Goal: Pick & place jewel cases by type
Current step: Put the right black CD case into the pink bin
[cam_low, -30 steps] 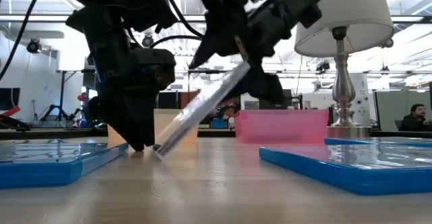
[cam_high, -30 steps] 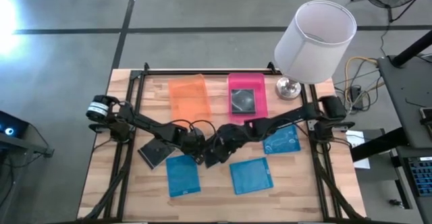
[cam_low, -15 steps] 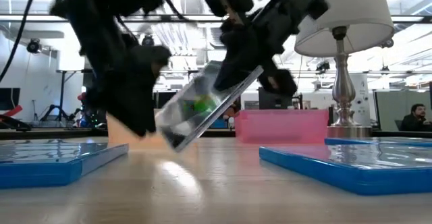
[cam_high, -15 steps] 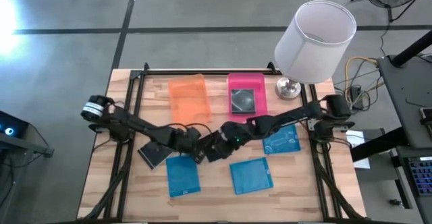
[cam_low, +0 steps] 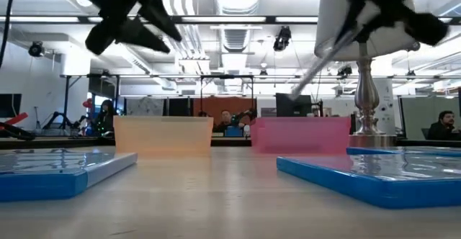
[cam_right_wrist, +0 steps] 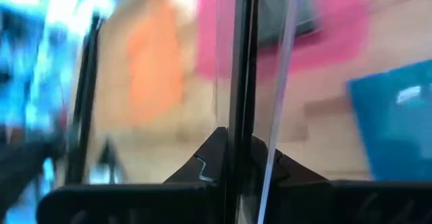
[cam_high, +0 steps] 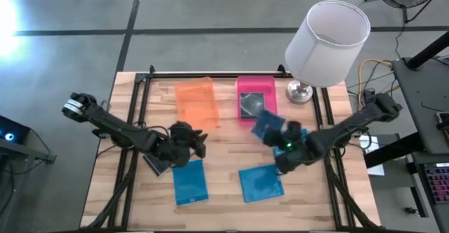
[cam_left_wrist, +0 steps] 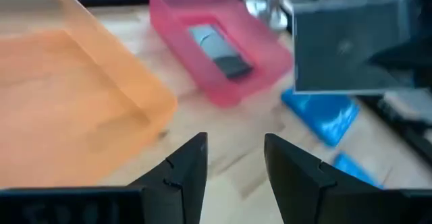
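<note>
My right gripper [cam_high: 280,136] pinches a dark square jewel case [cam_high: 266,125] up in the air, tilted, just beside the pink tray [cam_high: 256,100], while my left gripper [cam_left_wrist: 233,160] waits open and empty.

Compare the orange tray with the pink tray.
The orange tray looks empty; the pink tray already holds a dark case. The orange tray sits nearer the left arm's side, the pink tray nearer the lamp. Both are translucent, rectangular and side by side at the table's far edge.
</note>
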Tool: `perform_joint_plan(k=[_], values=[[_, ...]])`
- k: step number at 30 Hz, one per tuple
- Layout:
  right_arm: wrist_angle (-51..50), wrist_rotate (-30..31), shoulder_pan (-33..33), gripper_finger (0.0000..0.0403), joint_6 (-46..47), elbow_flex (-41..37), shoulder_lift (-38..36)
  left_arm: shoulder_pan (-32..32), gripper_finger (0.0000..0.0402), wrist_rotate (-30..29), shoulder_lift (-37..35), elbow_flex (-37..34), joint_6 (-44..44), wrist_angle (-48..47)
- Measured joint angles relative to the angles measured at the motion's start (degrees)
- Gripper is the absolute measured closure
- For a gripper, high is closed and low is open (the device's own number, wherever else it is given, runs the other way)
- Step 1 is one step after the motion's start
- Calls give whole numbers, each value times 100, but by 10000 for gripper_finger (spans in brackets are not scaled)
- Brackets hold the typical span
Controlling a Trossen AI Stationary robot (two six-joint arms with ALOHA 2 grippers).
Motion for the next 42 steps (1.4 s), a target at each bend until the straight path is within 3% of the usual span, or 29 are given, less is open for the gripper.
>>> perform_joint_plan(k=[5, 8, 13, 17, 21, 26, 33, 38, 42], values=[[1037, 904, -572, 380, 380, -441, 140, 193, 271, -38, -386, 0, 10, 202], [1450, 1039, -1121, 380, 491, -573, 379, 228, 271, -38, -602, -2, 96, 218], [2566, 1061, -1993, 379, 485, -593, 645, 234, 271, -82, -908, -2, 287, 251], [3506, 644, -2508, 379, 379, -495, 1015, 232, 271, -81, -1119, -2, 527, 249], [3415, 128, -2735, 378, 347, -227, 1414, 232, 271, -57, -1343, -2, 996, 246], [3330, 377, -2766, 372, 7, -15, 1520, 280, 271, 52, -1656, -2, 1539, 248], [2751, -1, -2979, 282, 34, -9, 1509, 480, 271, 528, -2134, -11, 2125, 254], [2938, -215, -3026, 212, 82, 83, 1507, 558, 271, 871, -2352, -23, 2799, 252], [2922, -1029, -3035, 186, -434, 386, 1511, 558, 271, 871, -2410, -57, 2969, 238]])
